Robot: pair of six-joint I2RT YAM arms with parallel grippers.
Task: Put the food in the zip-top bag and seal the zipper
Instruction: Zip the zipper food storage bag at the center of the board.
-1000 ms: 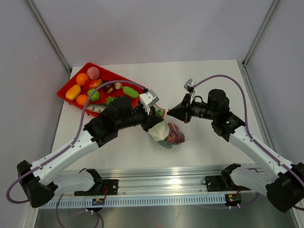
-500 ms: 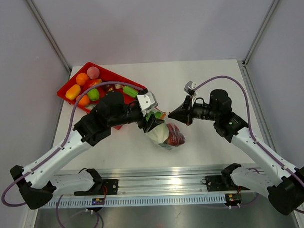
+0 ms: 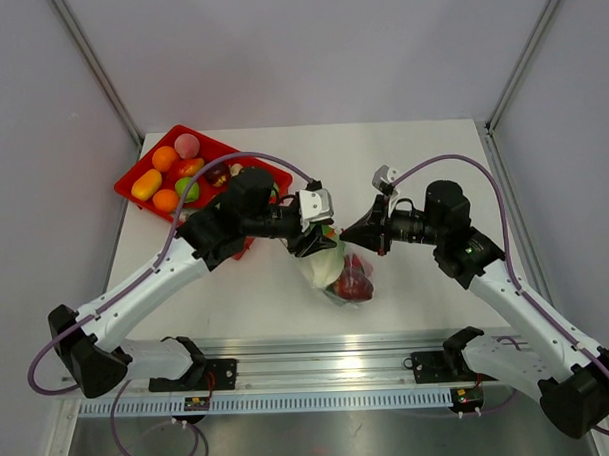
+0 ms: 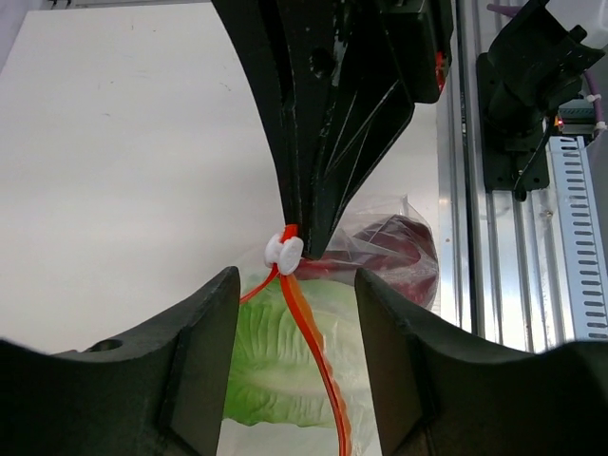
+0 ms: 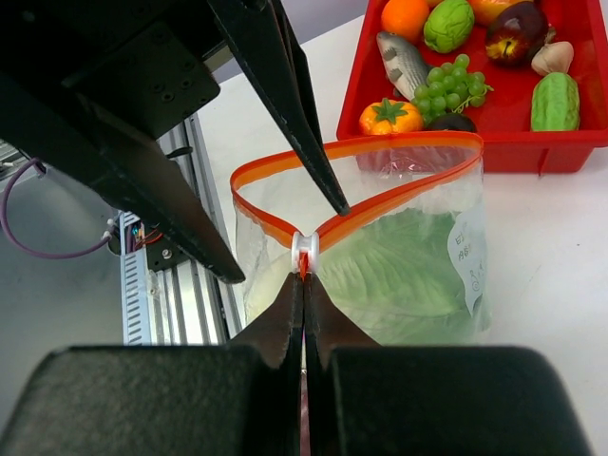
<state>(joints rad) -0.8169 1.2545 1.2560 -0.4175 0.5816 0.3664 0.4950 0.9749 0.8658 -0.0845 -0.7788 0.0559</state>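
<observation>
Nearest us: the rail (image 3: 320, 373) carrying both arm bases runs along the near edge of the table (image 3: 412, 154), well apart from the bag.
Where the bag is: we find the zip-top bag (image 5: 418, 275) mid-table, beyond the middle of the rail and between the two grippers. The cabbage (image 4: 271, 366) and a dark red fruit (image 4: 399, 249) are inside.
Right claw: the right gripper (image 5: 304, 285) is pressed together on the zipper (image 5: 408, 144), right at its white slider (image 4: 283, 252).
Left claw: the left gripper (image 3: 317, 243) stands spread, a finger on each side of the orange strip. We cannot tell whether either tip touches the plastic.
In the way: the other arm's black fingers fill much of each wrist view and hide part of the mouth.
Axis: the zipper's length runs left to right, gripper to gripper. The mouth sits up by the claws and the body slants toward the near right. Past the slider the strip parts into an open loop.
Farther: the red tray (image 5: 560, 157) lies far left, apart from the bag, and holds a fish (image 5: 404, 62), grapes (image 5: 446, 90) and more. The left arm crosses its near corner.
Since half a second ago: the left gripper has swung rightward. The bag and right gripper have shifted slightly right and nearer.
</observation>
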